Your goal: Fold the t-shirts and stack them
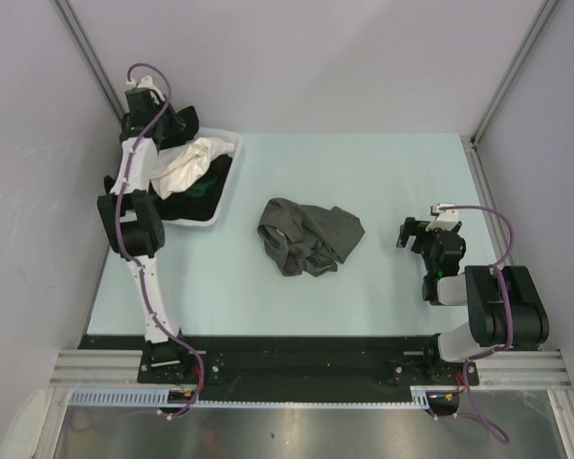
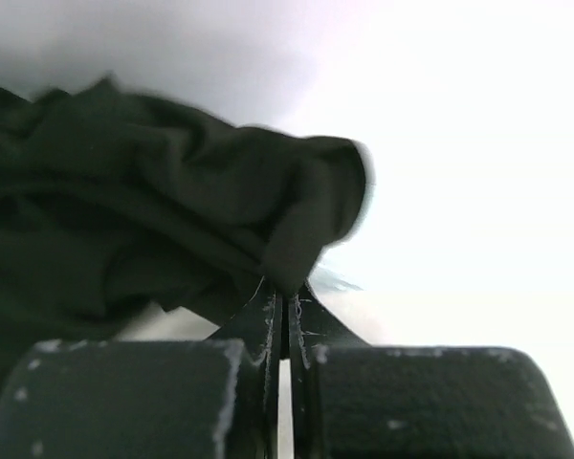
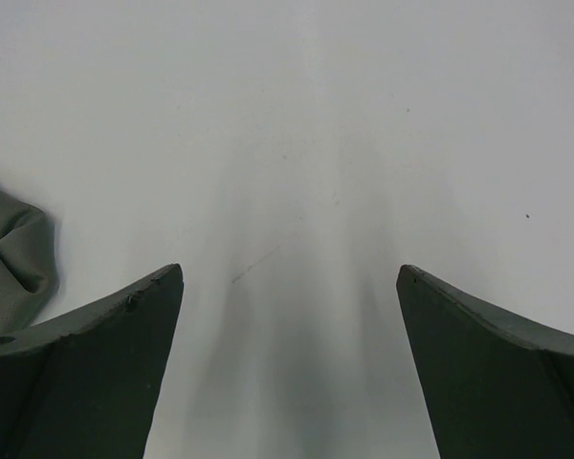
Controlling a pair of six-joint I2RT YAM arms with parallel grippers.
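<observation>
Left end effector (image 2: pixel 285 298) pinches a black t-shirt (image 2: pixel 153 220); right end effector (image 3: pixel 289 277) gapes apart.

The light is soft and even, from above, with only faint shadows on the table (image 1: pixel 392 172). The left wrist view is overexposed white, and the dark t-shirt (image 2: pixel 124 220) there is blurred.
</observation>
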